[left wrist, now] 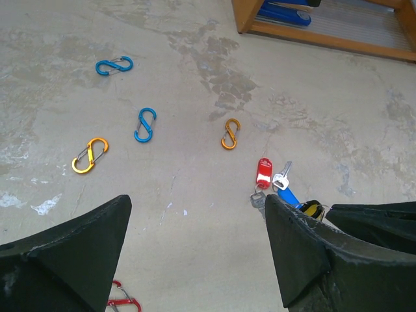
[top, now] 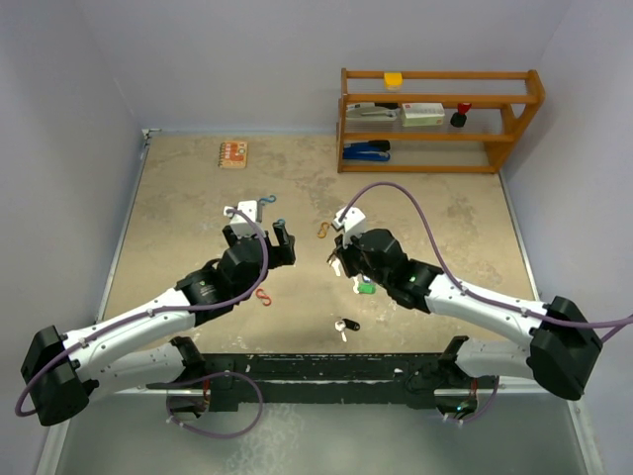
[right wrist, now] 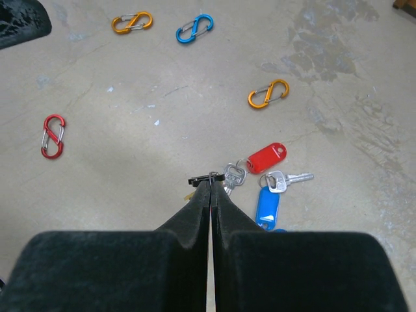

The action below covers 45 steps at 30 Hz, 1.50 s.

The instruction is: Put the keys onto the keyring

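Right wrist view: we see the right gripper [right wrist: 211,187] with its two matte black pads pressed flat together, no gap between them, the tips pinching a thin wire keyring [right wrist: 209,177].
Keys: the keys [right wrist: 263,179] fan out on the table at 2 o'clock from those tips. They have flat silver blades, with one glossy red oblong head and one blue, all touching in a bunch.
Left gripper: the left gripper [left wrist: 196,203] stands spread wide and holds nothing. Its fingers [left wrist: 71,253] are blunt black wedges with a grainy surface, and the bunch lies at 1 o'clock, just beside the right-hand wedge.
Loose keys: from above, a green-headed key [top: 366,287] lies at 5 o'clock of the right gripper. A black-headed key [top: 346,325] lies further out at 6 o'clock.
Clips: smooth S-shaped metal clips [right wrist: 194,28] in orange, blue and red lie scattered from 9 to 1 o'clock, well apart.
Table: the table [top: 178,198] is mottled beige and looks like stone.
Shelf: a wooden shelf [top: 440,137] stands in the corner at 1 o'clock.
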Available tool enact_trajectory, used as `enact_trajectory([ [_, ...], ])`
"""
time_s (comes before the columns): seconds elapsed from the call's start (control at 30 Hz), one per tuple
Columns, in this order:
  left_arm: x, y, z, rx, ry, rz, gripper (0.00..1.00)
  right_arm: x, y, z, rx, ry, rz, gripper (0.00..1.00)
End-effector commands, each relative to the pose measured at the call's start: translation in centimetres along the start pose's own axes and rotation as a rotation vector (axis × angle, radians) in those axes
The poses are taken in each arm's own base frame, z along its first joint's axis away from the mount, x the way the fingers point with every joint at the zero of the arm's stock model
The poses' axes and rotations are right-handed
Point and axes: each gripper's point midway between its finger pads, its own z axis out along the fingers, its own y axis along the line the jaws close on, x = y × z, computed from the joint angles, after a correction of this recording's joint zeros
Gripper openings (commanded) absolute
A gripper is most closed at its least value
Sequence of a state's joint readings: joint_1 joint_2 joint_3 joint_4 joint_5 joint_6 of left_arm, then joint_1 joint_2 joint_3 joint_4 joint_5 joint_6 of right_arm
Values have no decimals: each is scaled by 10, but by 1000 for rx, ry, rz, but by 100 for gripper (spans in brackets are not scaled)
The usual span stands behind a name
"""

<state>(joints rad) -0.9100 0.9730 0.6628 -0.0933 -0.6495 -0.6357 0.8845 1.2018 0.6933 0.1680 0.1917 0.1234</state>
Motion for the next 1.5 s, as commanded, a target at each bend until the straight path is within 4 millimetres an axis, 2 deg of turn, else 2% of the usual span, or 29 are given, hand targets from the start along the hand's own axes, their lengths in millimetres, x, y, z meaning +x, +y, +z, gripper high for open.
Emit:
enact_trajectory([
  [0.0, -6, 1, 1, -10, -30, -22, 81, -34, 3, -5, -26, -101, -21, 0],
  [0.27, -4, 5, 0, -15, -36, -29, 81, -44, 47, -26, -303, -218, -88, 0],
  [0.4, -4, 7, -1, -18, -42, -38, 81, -43, 60, -34, -387, -227, -124, 0],
  [0.67, -3, 8, -2, -18, -43, -43, 81, -41, 64, -33, -410, -206, -139, 0],
  [0.8, -3, 9, -2, -18, -43, -43, 81, -42, 60, -30, -381, -206, -122, 0],
  [0.87, -3, 8, -2, -19, -43, -43, 81, -46, 42, -22, -270, -196, -75, 0],
  [0.97, -3, 7, -1, -15, -41, -43, 81, -45, 5, -5, -38, -117, -28, 0],
  [1.1, 0, 5, 1, -9, -32, -42, 81, -48, -34, 7, 171, -60, 33, 0],
  [1.33, 6, 0, 4, 10, -14, -44, 81, -33, -117, 12, 389, 2, 275, 0],
  [1.37, 6, -1, 4, 13, -13, -45, 81, -29, -127, 11, 418, 12, 287, 0],
  [1.47, 8, -2, 6, 15, -8, -40, 81, -33, -149, 10, 471, 16, 315, 0],
])
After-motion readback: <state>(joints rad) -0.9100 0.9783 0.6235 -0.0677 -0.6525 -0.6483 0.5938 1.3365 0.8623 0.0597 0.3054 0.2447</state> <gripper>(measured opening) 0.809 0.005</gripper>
